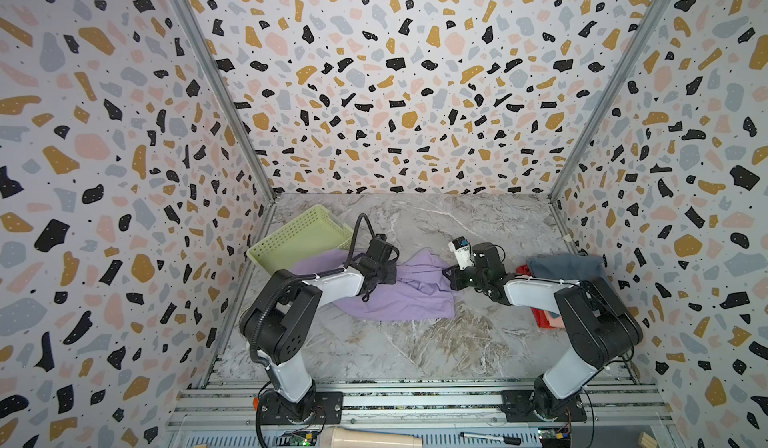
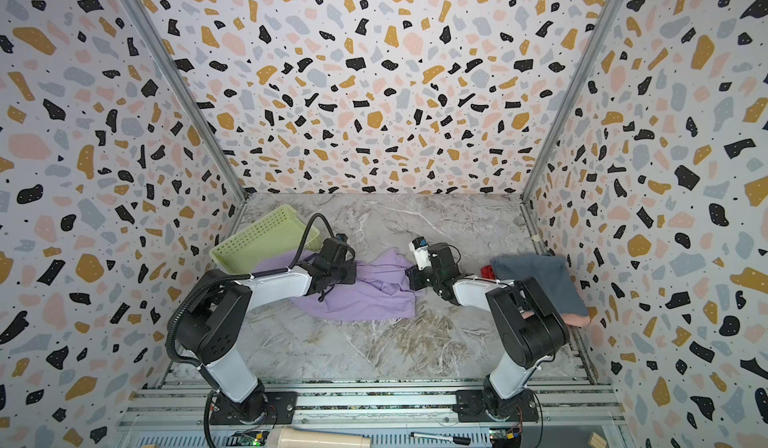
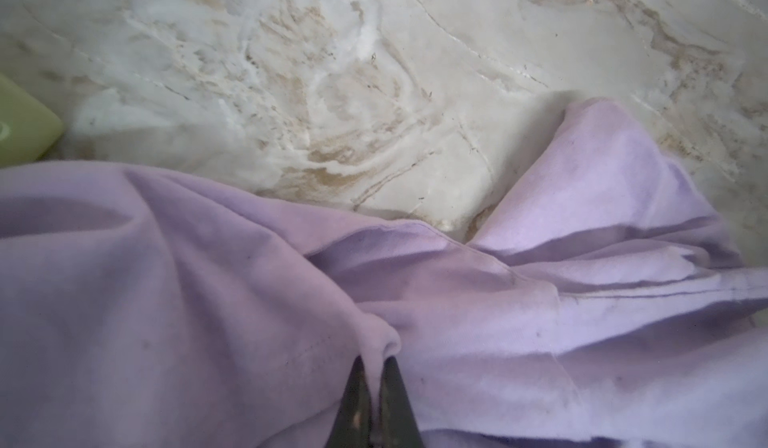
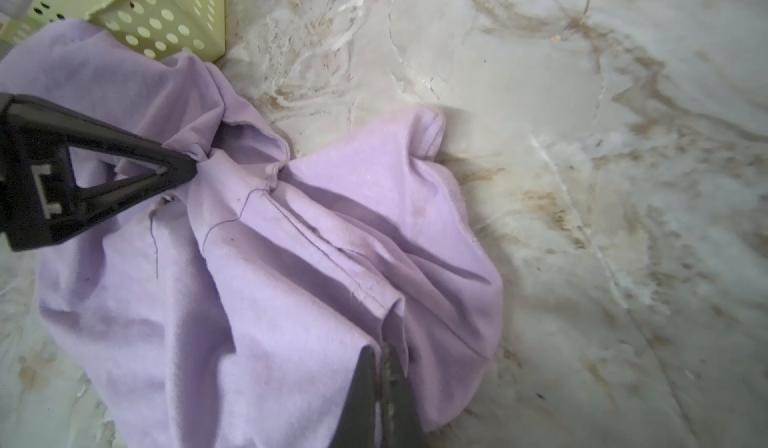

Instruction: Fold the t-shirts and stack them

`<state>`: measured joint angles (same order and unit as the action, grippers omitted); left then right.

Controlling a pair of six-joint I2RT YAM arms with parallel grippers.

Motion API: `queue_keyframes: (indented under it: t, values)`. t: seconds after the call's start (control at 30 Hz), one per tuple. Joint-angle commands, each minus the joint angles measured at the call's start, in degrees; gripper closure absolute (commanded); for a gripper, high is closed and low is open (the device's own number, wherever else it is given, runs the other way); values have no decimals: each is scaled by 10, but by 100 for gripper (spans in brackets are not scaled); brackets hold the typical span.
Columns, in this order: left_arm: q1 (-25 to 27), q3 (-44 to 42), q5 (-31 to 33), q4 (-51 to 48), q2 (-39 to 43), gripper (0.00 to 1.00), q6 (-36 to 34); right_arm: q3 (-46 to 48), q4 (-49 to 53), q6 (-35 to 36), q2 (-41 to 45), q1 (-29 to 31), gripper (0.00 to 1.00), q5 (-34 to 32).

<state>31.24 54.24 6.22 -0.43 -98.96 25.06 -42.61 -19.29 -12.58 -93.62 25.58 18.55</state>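
Pinching the purple shirt (image 1: 399, 300) at two spots, you have both arms set up for a spread. The left gripper (image 3: 376, 363) is closed on a small ridge of cloth in the half nearer the basket (image 1: 270, 259). The right gripper (image 4: 382, 348) is closed on a bunched fold at the other end. Each pair of fingers sits narrow with fabric puckered between the tips, as both wrist views show plainly.

The shirt lies crumpled on the marble table (image 1: 415, 350) between the two arms, with one end up against the green basket. Two separate grips make sense, in my judgement. One alone would only drag the heap, while two let you pull the cloth apart and lay it flat before any fold. I cannot tell whether you hold hem, sleeve or shoulder, because the cloth is too rumpled; a stitched seam runs close to the right grip.

At the right side of the table, well apart from the purple shirt, a blue-grey shirt (image 2: 536, 279) lies on top of a pile. A red shirt (image 1: 542, 321) and a pink shirt (image 2: 577, 320) show beneath it, partly hidden by the right arm. That pile looks like the stack, so the purple one probably goes there once folded. Lift evenly, since a thin pinch may slip.
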Motion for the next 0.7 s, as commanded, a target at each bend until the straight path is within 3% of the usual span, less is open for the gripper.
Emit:
queue_keyframes:
  t: [0.0, 0.3, 0.5, 0.67]
  values:
    - [-3, 30, 28, -16, 49, 100, -9, -11, -16, 11, 66, 1, 100, -52]
    - [-27, 112, 1, -104, 260, 100, -101, -64, -11, 79, 251, -19, 100, -198]
    - [-50, 165, 30, -101, 390, 100, -138, -152, 4, 172, 341, -42, 100, -243]
    - [-51, 184, 7, -59, 474, 100, -161, -209, 9, 231, 404, -43, 100, -262]
